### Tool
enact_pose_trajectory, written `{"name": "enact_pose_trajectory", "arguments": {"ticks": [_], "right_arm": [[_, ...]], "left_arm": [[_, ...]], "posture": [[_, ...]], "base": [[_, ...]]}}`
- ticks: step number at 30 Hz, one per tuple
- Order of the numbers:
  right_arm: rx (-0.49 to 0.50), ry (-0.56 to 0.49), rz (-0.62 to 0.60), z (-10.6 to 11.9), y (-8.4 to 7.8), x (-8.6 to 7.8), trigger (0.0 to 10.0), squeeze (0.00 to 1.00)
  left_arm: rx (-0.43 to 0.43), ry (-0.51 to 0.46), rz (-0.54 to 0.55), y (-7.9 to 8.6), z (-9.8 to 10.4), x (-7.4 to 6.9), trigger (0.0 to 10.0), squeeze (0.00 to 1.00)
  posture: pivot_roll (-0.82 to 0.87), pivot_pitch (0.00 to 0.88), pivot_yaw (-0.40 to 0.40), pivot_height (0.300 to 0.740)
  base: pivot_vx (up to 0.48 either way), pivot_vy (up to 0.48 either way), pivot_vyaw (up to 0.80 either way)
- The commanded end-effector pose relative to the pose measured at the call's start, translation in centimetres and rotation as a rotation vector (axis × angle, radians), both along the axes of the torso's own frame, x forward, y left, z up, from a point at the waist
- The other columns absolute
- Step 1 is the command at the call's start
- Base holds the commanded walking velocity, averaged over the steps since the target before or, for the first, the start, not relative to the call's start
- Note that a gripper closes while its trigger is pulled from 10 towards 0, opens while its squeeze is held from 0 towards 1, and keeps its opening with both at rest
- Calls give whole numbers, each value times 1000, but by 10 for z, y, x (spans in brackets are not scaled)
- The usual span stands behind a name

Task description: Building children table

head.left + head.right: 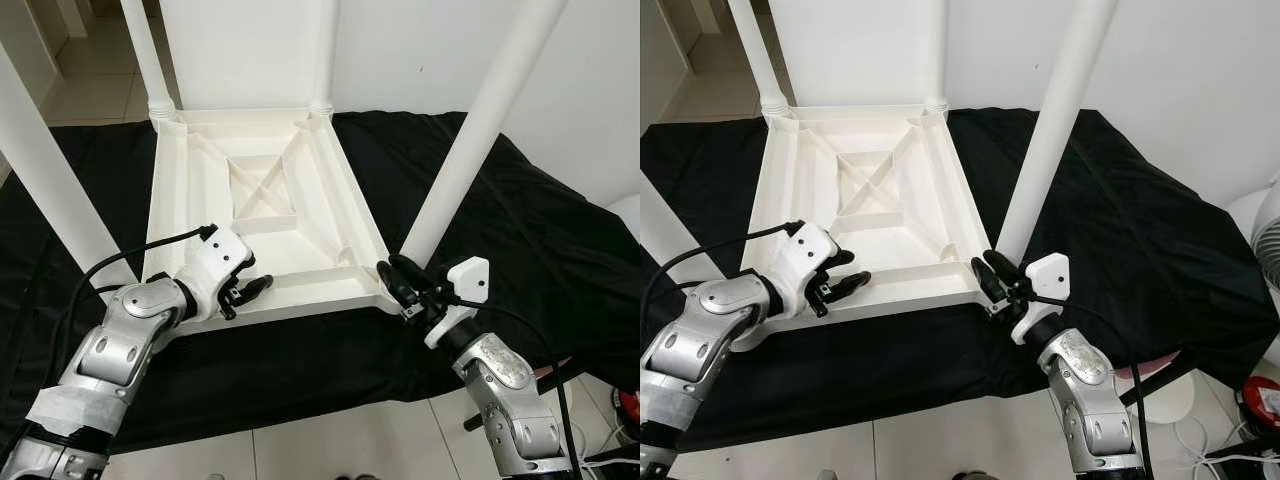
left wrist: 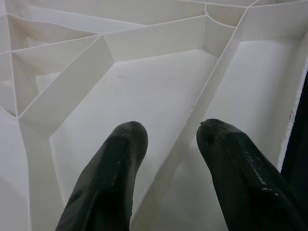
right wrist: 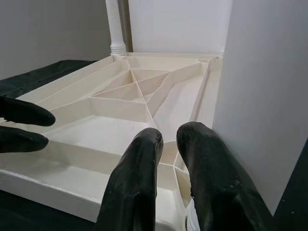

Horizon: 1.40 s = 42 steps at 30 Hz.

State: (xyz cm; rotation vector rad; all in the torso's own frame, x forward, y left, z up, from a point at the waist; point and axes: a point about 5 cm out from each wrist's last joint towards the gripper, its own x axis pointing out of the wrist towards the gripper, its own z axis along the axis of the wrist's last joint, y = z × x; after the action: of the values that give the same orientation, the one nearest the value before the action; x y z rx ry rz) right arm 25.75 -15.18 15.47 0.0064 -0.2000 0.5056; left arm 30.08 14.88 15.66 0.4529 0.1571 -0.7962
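Where white walls meet, black cloth [image 1: 520,230] carries the upturned table [image 1: 260,215].

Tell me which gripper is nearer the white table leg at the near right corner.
Right. The right gripper sits at the base of that white table leg; the left gripper moves just over the upturned white tabletop, by the left part of its near edge.

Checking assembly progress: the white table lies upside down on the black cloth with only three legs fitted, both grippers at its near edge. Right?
Not quite: four legs are fitted. The left eye view shows the upside-down table on the black cloth with a leg at every corner, including the near-right leg. The left gripper and right gripper are at its near edge.
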Motion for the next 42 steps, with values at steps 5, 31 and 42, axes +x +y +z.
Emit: {"name": "enact_pose_trajectory", "arguments": {"ticks": [5, 31, 42], "right_arm": [[7, 28, -187, -8, -34, 1, 10000, 0], [34, 31, -294, -16, -34, -7, 10000, 0], [30, 47, -189, -25, -11, 12, 10000, 0]], "left_arm": [[21, 60, -50, -15, -15, -8, 10000, 0], [-276, 56, -249, -60, 15, -27, 10000, 0], [-487, -88, -203, -12, 34, -69, 10000, 0]], "posture": [[42, 88, -17, 740], [26, 152, 28, 740], [114, 116, -3, 740]], "base": [[0, 0, 0], [0, 0, 0], [0, 0, 0]]}}
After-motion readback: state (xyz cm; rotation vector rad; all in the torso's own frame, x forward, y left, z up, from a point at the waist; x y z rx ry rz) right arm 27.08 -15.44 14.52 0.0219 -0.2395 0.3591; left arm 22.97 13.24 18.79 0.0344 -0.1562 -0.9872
